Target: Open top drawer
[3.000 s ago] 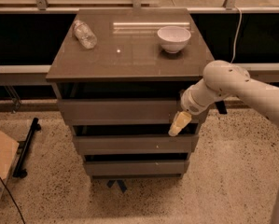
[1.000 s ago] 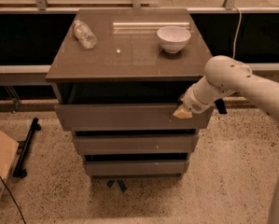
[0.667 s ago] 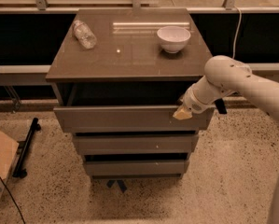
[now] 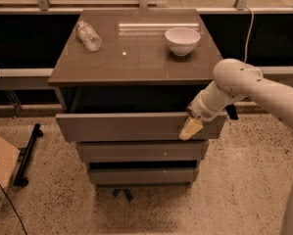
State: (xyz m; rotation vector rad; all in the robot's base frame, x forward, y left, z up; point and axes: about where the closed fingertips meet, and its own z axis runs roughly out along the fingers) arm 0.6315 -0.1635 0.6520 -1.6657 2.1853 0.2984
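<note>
The top drawer [image 4: 121, 126] is a plain grey-brown flat front without a handle. It stands pulled out a little from the cabinet, with a dark gap behind its upper edge. My gripper [image 4: 190, 128] is at the drawer front's right end, its yellowish fingers against the upper edge of the front. The white arm [image 4: 244, 84] reaches in from the right. Two shorter drawer fronts [image 4: 141, 152] sit below, closed.
On the cabinet top [image 4: 136, 58] lie a clear plastic bottle [image 4: 88, 35] at the back left and a white bowl [image 4: 182, 40] at the back right. A cardboard box [image 4: 1, 173] and a black stand [image 4: 27, 155] are on the floor at the left. A dark wall runs behind.
The gripper stayed at the top drawer's upper edge. The top drawer has come out a little further.
</note>
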